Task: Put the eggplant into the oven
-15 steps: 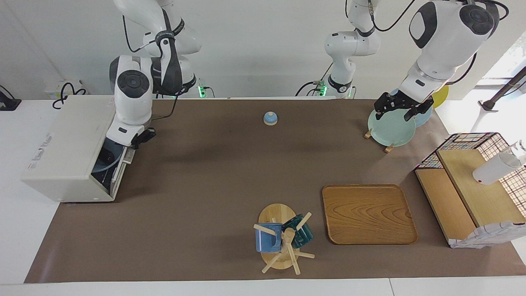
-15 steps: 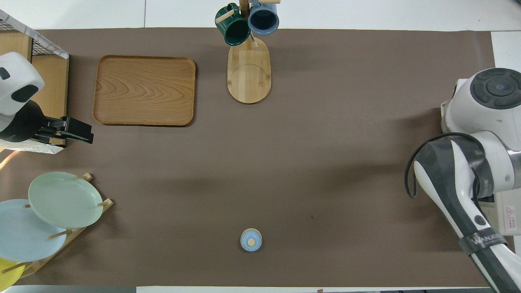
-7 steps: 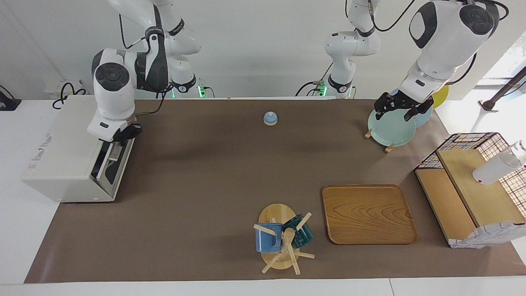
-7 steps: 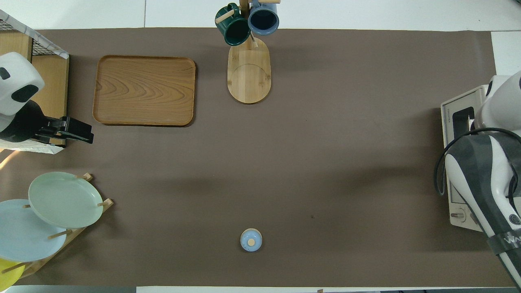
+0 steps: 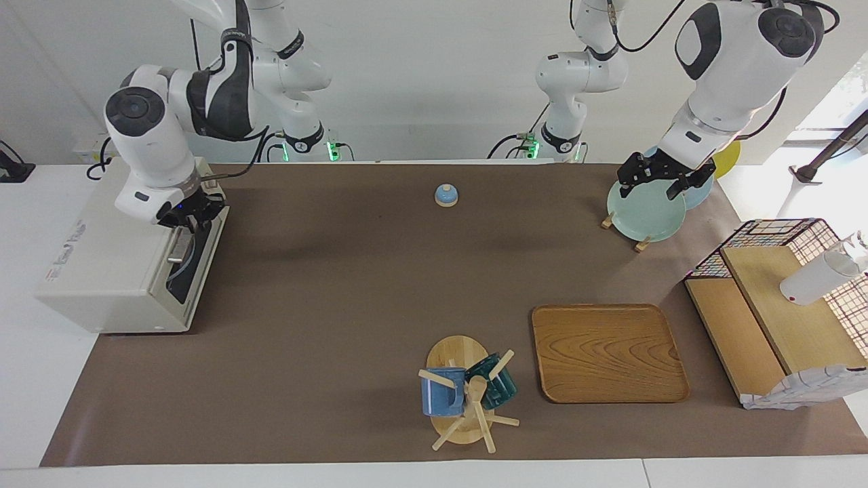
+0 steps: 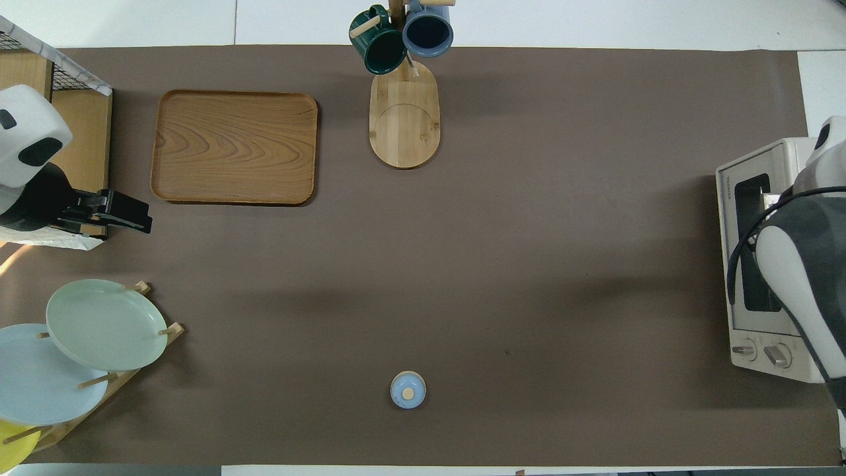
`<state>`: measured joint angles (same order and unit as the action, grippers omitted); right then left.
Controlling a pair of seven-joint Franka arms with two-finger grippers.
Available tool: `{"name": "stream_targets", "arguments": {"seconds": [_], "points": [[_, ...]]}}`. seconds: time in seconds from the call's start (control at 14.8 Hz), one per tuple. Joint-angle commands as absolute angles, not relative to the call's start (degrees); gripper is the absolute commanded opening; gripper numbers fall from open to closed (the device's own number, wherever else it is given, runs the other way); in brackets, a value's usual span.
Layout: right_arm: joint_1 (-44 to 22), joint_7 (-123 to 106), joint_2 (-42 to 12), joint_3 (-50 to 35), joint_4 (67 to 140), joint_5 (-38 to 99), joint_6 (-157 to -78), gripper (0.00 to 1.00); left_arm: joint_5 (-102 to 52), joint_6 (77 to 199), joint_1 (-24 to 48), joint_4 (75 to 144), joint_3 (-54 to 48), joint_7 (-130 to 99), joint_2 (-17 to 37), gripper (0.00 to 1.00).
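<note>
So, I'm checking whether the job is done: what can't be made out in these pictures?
- Eggplant: in neither view. Whether it lies in the oven cannot be told: dark door glass in the facing view, the right arm over the door in the overhead view.
- Right end effector: by the oven's handle in the facing view, touching or not unclear; hidden under its arm overhead.

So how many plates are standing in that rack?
3. A green plate is farthest from the robots, a blue plate sits next, and a yellow plate is nearest to them, mostly cut off. More may be hidden.
</note>
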<state>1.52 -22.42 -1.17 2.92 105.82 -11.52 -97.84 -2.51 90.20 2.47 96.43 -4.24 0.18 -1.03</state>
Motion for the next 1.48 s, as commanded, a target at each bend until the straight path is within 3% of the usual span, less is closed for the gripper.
{"name": "stream_targets", "arguments": {"seconds": [0.0, 0.07, 0.13, 1.41], "points": [[2.0, -23.2, -0.7, 2.3, 100.2, -6.5, -93.3, 0.46, -3.1, 90.8, 2.0, 97.6, -4.3, -0.1, -2.4, 1.00], [1.9, -22.1, -0.4, 2.2, 99.3, -5.6, -92.3, 0.63, -3.1, 90.8, 2.0, 97.6, -4.3, -0.1, -2.5, 1.00], [2.2, -21.0, -0.1, 2.2, 99.3, -5.4, -92.1, 1.00, -3.1, 90.8, 2.0, 97.6, -4.3, -0.1, -2.5, 1.00], [-1.9, -9.9, 0.7, 4.4, 97.7, -0.8, -90.1, 1.00, -3.1, 90.8, 2.0, 97.6, -4.3, -0.1, -2.4, 1.00]]}}
